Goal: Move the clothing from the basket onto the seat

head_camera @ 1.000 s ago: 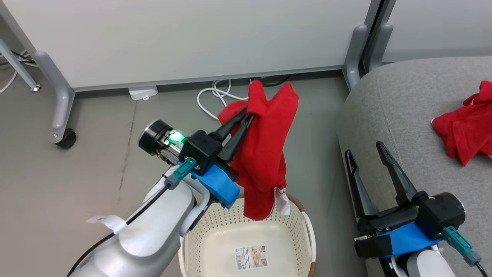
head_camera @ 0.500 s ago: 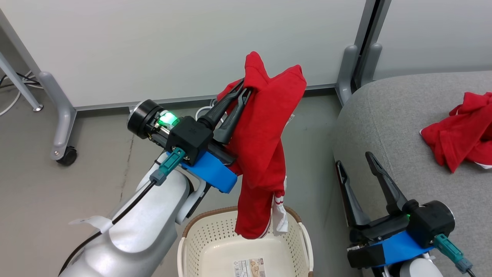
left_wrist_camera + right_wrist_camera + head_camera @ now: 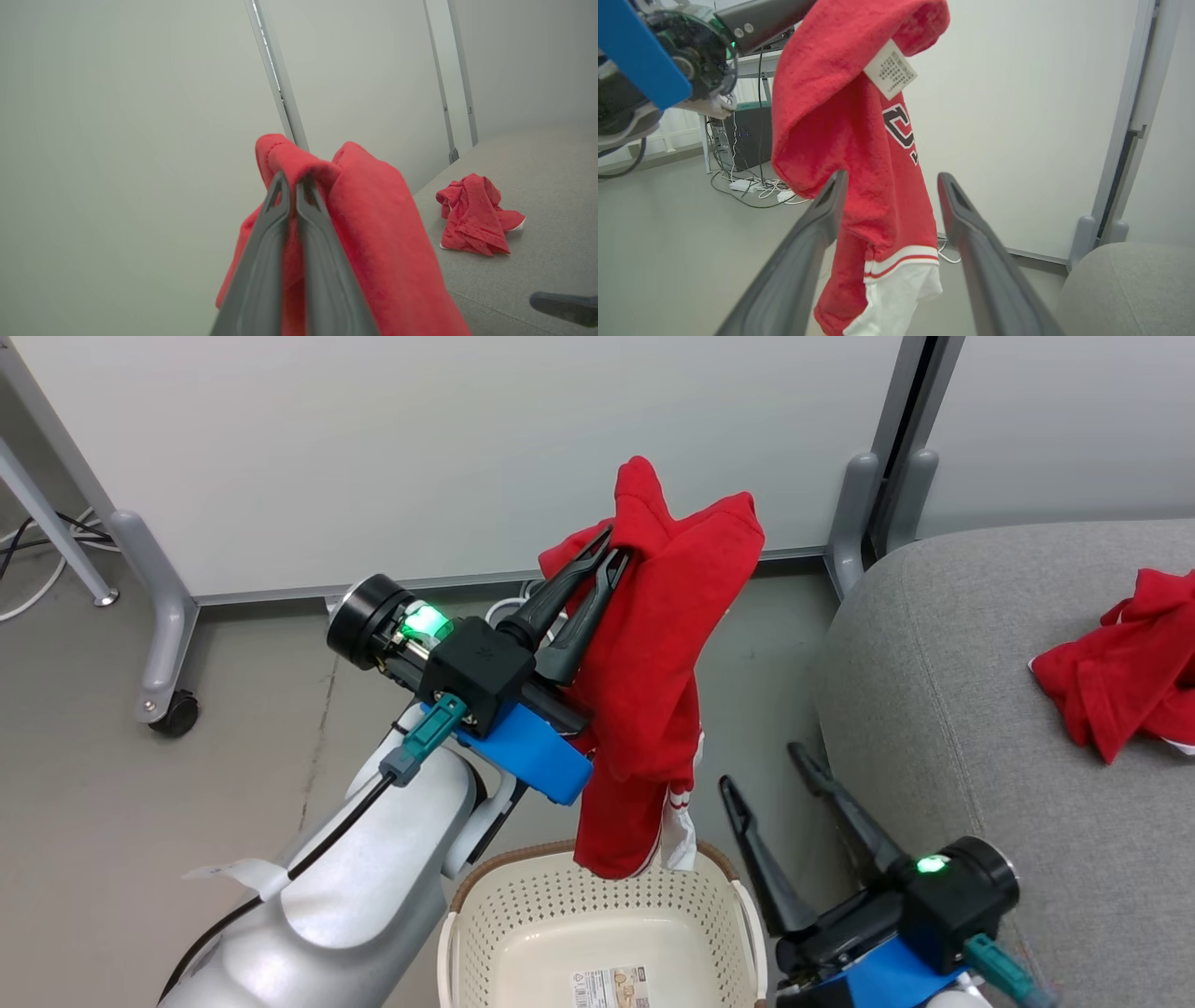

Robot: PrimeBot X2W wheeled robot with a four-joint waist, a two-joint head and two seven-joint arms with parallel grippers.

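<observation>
Hanging over the basket (image 3: 560, 896), a red garment (image 3: 653, 663) is pinched by the left jaws; right jaws spread nearby.

The garment (image 3: 653, 691) in my left gripper (image 3: 611, 546) is bright red, white at its six o'clock end with thin red stripes, with black-and-white lettering (image 3: 901, 128) and a white, dark-printed label (image 3: 890, 68). At three o'clock a second garment (image 3: 1120, 672), red, lies on the light-grey woven seat (image 3: 943, 709). At six o'clock the basket (image 3: 597, 905) is cream-white, dotted with holes, brown-rimmed. My right gripper (image 3: 758, 767) has black fingers
</observation>
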